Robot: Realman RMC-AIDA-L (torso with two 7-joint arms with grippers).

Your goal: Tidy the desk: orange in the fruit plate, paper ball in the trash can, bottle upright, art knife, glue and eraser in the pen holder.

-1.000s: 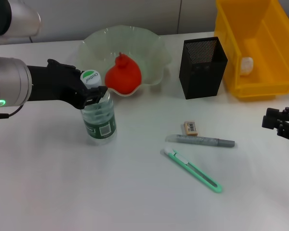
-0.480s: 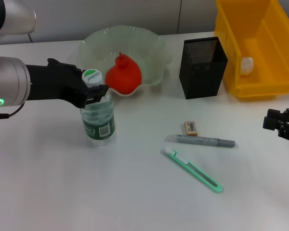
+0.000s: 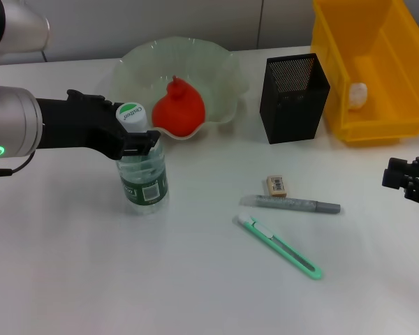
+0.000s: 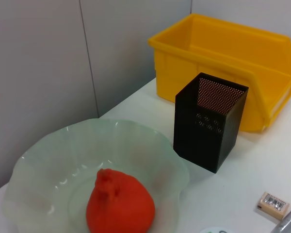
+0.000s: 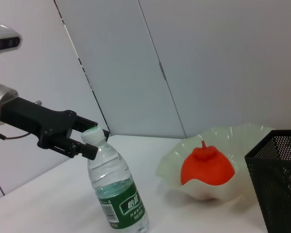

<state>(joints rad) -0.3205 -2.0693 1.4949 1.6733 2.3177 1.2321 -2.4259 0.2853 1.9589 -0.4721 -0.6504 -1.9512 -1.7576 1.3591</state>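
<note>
A clear water bottle [image 3: 143, 171] with a green label stands upright on the white table [image 3: 91, 279]. My left gripper [image 3: 135, 132] is opening around its neck just under the white cap; both show in the right wrist view, bottle [image 5: 117, 191] and left gripper [image 5: 87, 139]. The orange [image 3: 179, 108] lies in the pale green fruit plate [image 3: 220, 66]. The eraser [image 3: 276, 185], grey glue stick [image 3: 293, 204] and green art knife [image 3: 279, 248] lie on the table. The paper ball [image 3: 357, 94] is in the yellow bin [image 3: 377, 125]. My right gripper [image 3: 407, 179] is parked at the right edge.
The black mesh pen holder [image 3: 293, 98] stands between the plate and the bin. The left wrist view shows the orange [image 4: 119, 206], the plate [image 4: 48, 150], the pen holder [image 4: 208, 121], the bin [image 4: 223, 63] and the eraser [image 4: 274, 204].
The bottle has sunk a little and stands a bit straighter in my left gripper. The right arm has not moved.
</note>
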